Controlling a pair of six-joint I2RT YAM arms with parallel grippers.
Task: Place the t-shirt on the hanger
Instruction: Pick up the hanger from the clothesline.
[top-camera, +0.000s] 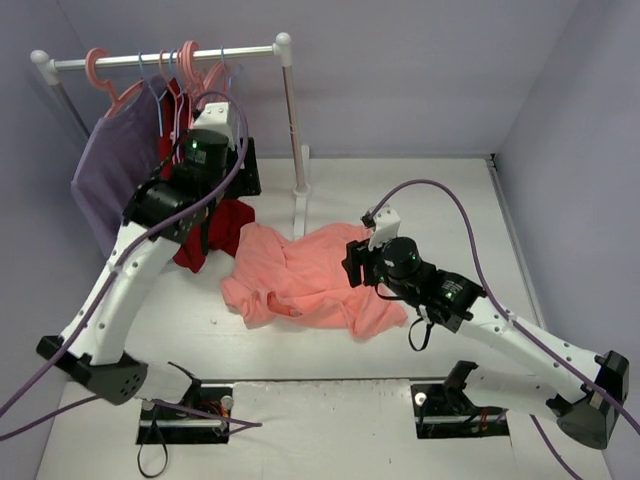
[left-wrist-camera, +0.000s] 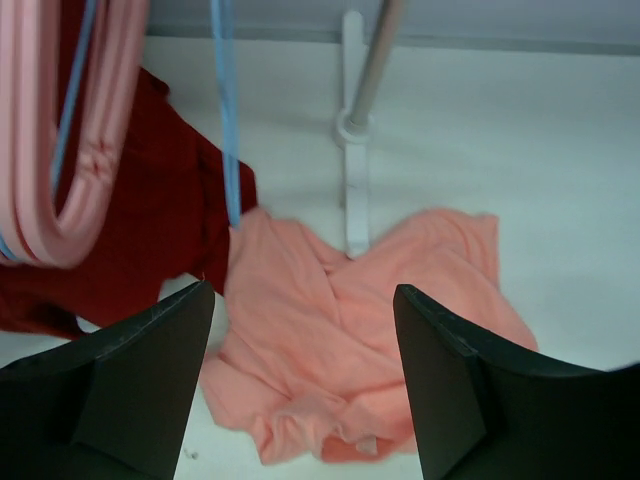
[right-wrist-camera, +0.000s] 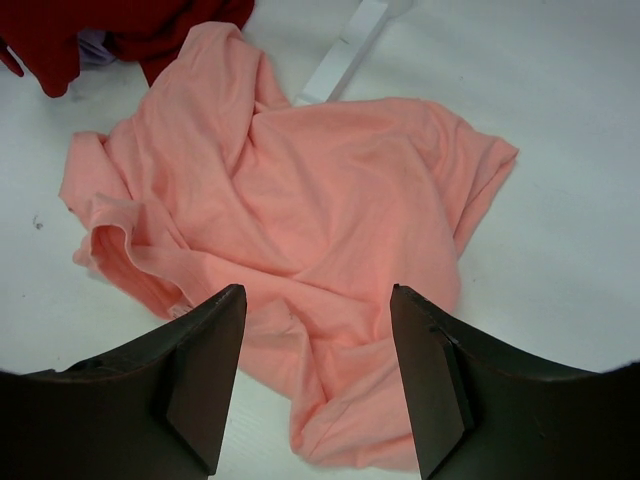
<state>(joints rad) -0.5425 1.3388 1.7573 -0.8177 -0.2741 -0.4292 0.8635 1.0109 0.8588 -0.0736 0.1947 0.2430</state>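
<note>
Top external: t-shirt (top-camera: 310, 275) (crumpled) on table (top-camera: 430, 195).

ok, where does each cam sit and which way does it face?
Top external: high behind the left arm and right arm, both in view, looking down the table toward the rack.
Left wrist: up by the rack, looking down past the open left hand at hanger and t-shirt.
Right wrist: low over the t-shirt, open right hand framing it.
Shared: all three see the t-shirt.

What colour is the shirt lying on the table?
The t-shirt is plain salmon pink, clearest in the right wrist view.
</note>
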